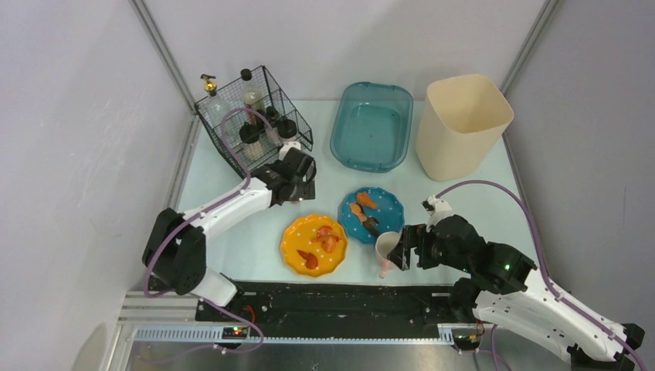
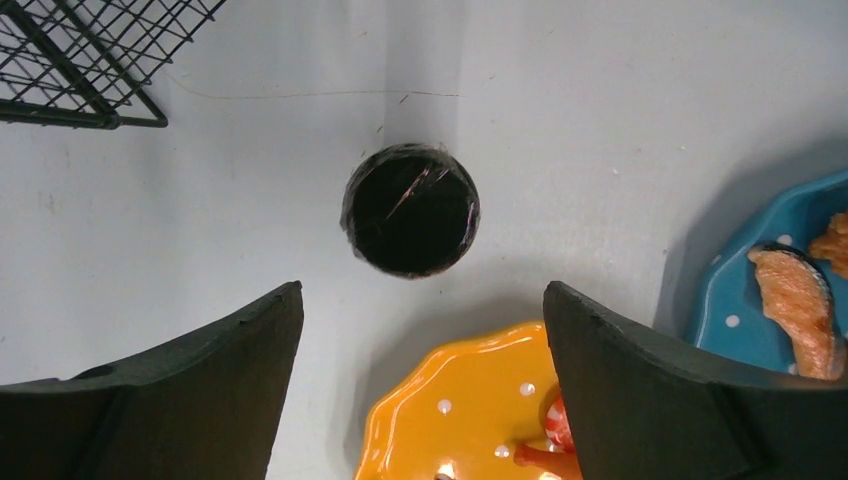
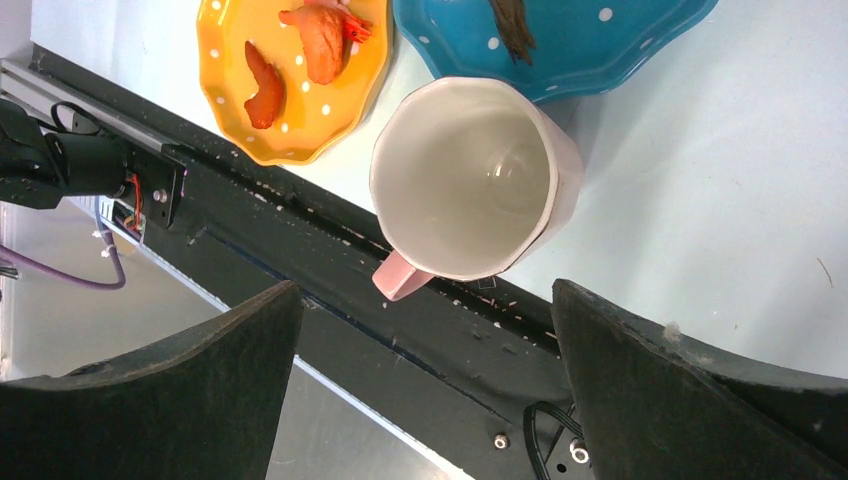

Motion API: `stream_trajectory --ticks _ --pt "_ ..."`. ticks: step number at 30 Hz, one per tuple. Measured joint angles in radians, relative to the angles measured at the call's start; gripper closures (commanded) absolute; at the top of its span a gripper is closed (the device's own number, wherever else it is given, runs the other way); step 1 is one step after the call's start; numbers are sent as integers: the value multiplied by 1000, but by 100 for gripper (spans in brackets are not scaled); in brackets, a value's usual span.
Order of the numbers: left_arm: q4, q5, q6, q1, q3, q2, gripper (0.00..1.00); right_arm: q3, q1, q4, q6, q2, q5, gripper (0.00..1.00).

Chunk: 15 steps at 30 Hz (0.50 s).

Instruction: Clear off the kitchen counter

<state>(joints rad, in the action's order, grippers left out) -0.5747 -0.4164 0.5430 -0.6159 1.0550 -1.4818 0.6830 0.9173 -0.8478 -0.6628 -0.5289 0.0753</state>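
Hovering over matt pale-mint desk: left gripper, thick dark fingers spread wide, round glossy black lid of an upright jar beyond tips; right gripper also spread, smooth cream mug with pink handle just ahead, touching neither finger, near scalloped orange plate and polka-dot blue plate; desk flat, rectangular, beneath all items

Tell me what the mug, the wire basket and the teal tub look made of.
Mug: likely glazed ceramic; glossy highlights, thick rim.
Wire basket: probably black coated metal; thin rigid rods.
Teal tub: apparently translucent plastic; see-through walls, smooth rim.
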Motion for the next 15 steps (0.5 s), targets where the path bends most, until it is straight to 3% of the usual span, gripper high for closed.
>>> stream_trajectory --ticks 7,15 --pt "20 1 -2 17 23 -89 14 0 0 0 0 6 0 0" --pt "30 2 -13 58 38 -105 28 0 0 0 0 18 -1 0"
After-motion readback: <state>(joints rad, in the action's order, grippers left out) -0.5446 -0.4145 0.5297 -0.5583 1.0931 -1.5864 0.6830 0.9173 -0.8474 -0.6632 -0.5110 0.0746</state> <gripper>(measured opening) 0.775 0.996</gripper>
